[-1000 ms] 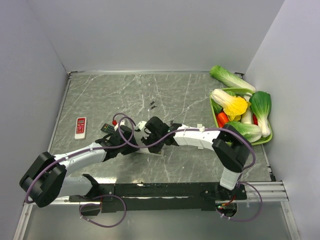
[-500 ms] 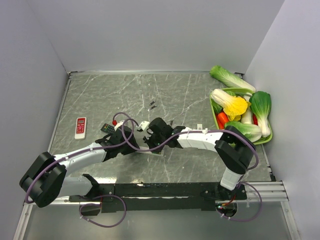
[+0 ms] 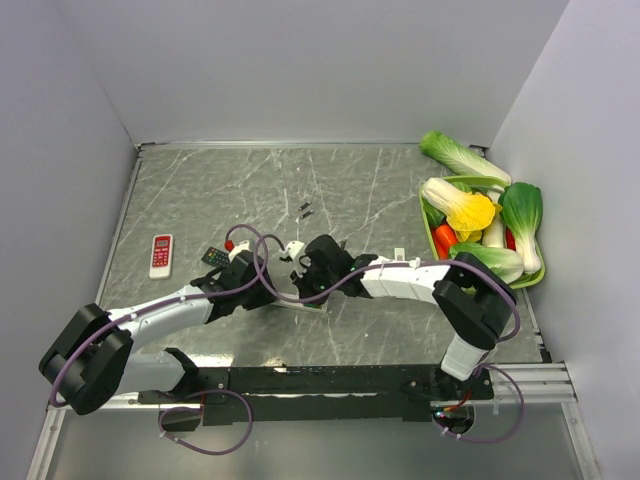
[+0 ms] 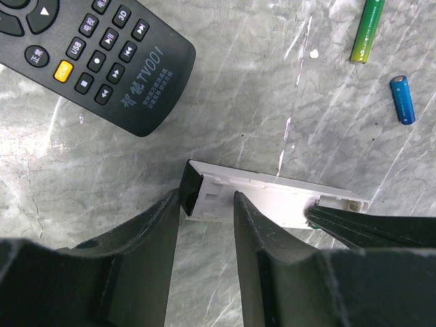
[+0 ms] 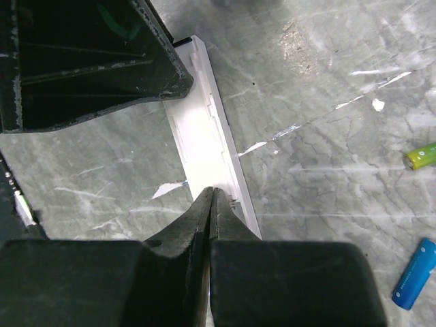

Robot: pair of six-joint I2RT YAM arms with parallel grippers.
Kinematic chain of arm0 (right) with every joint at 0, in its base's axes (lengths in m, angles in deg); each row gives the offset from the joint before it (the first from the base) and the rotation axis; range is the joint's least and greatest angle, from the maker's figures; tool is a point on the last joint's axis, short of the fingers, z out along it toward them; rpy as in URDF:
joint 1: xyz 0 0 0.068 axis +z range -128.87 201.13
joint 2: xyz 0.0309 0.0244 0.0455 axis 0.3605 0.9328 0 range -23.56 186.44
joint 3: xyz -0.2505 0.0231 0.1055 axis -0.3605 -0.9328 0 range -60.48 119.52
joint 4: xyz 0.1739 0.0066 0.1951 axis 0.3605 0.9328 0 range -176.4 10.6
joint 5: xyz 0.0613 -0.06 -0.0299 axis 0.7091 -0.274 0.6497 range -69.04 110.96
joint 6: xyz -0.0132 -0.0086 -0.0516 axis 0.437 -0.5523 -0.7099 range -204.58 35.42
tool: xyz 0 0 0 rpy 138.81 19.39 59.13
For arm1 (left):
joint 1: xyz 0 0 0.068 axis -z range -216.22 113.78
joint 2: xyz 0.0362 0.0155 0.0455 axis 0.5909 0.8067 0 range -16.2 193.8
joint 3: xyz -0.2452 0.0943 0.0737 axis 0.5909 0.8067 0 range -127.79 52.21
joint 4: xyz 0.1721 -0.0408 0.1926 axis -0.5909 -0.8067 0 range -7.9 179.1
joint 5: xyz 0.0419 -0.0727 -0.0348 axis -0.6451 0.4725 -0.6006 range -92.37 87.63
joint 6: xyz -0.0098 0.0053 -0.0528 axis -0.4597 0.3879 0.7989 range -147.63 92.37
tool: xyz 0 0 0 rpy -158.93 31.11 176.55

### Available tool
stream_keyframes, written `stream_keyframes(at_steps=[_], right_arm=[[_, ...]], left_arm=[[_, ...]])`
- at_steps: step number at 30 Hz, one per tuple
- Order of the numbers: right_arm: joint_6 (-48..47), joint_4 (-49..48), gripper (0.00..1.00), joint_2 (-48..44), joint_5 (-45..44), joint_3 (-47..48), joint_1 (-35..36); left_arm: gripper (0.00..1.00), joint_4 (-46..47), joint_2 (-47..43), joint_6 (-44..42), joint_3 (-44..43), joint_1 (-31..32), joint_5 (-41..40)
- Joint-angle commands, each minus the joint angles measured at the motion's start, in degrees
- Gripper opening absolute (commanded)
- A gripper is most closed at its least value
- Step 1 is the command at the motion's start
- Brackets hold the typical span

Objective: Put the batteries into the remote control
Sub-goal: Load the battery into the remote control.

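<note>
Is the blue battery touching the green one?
Apart. The left wrist view shows a strip of bare table between the blue battery and the green battery. The right wrist view shows a gap too.

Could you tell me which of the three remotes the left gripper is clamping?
The white remote, its end gripped by the left gripper; the black remote lies free beside it, and the red-and-white remote sits apart, farther left.
</note>
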Motion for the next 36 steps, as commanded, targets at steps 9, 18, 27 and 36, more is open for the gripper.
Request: stream_keyframes(at_steps=[9,18,27,36], right_arm=[[-3.1,0.4,0.01,-0.8,-20.2,-8.1,7.7],[-2.5,1.1,0.06,2.0,-30.3,-6.8,14.0],[1.9,4.6,0.07,2.9,-33.4,-5.9,15.7],[5.5,7.5,0.07,2.5,-25.4,-5.6,12.0]], left_arm=[[0.42,-3.8,0.3,-0.5,0.9,0.6,-0.8],[0.42,-3.8,-0.6,-0.1,1.2,0.6,-1.0],[0.42,-3.4,-1.2,0.3,1.7,0.6,-1.0],[0.42,-3.5,-2.0,0.6,2.2,0.6,-1.2]])
